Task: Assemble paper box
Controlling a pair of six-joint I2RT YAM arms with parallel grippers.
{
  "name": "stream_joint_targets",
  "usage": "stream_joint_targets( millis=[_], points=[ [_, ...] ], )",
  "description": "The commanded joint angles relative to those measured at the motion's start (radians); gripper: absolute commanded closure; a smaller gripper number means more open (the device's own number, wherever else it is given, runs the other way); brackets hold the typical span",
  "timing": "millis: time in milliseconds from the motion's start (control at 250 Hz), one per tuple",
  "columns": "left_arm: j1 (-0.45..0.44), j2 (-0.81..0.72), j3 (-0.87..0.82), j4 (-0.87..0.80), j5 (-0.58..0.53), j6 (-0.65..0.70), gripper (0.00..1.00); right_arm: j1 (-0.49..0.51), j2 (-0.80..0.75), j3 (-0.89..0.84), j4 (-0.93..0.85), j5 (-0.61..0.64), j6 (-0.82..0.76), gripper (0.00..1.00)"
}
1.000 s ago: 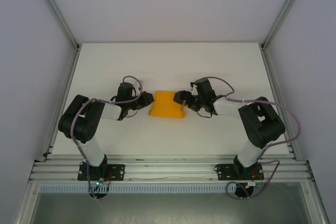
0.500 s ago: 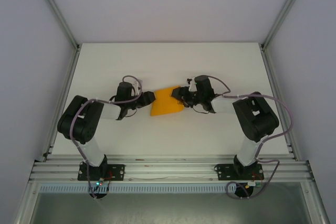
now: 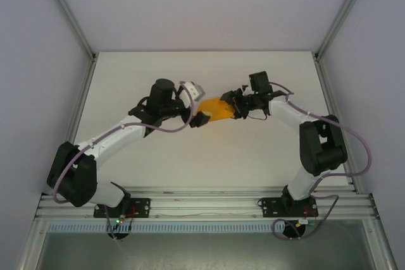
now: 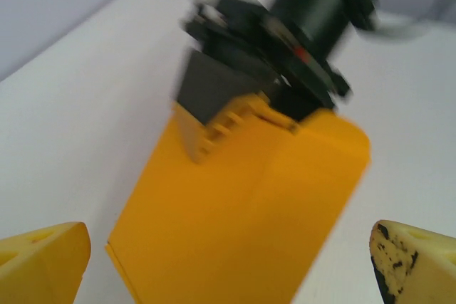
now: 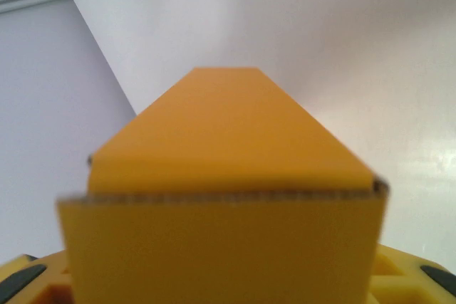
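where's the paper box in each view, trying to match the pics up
top external: paper box near the middle of the white table.
left wrist: lower centre, stretching away from the camera.
right wrist: lower centre, very close, its cut edge facing the lens.
shared landmark: the white table, seen beside the box in both wrist views.

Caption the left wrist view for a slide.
Right jaws grip the paper box; left jaws open astride its near end.

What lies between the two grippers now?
The paper box, in the top external view: right gripper clamped on one end, open left gripper at the other.
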Motion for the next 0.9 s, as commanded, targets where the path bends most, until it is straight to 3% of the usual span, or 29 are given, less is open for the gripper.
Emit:
stream_joint_targets(
  millis=[0,116,204,408,600,895],
  points=[
    [-0.015,0.038,0.022,-0.243,-0.070,0.316,0.00,-0.003,0.009,0.072,-0.246,-0.116,0.030,0.50],
    [-0.028,0.051,0.040,-0.251,-0.095,0.342,0.00,-0.016,0.012,0.117,-0.323,-0.122,0.020,0.47],
    [-0.037,0.068,0.025,-0.203,-0.101,0.365,0.00,-0.019,0.017,0.123,-0.318,-0.134,0.044,0.56],
    [-0.056,0.150,0.061,-0.141,-0.253,0.308,0.00,-0.019,0.019,0.085,-0.219,-0.213,0.133,0.66],
    [-0.059,0.093,-0.028,0.033,-0.301,0.300,0.00,-0.021,0.023,0.073,-0.192,-0.299,0.153,0.69],
    [-0.062,0.010,-0.088,0.051,-0.388,0.338,0.04,-0.023,-0.011,0.000,0.018,-0.401,0.386,0.73]
  ],
)
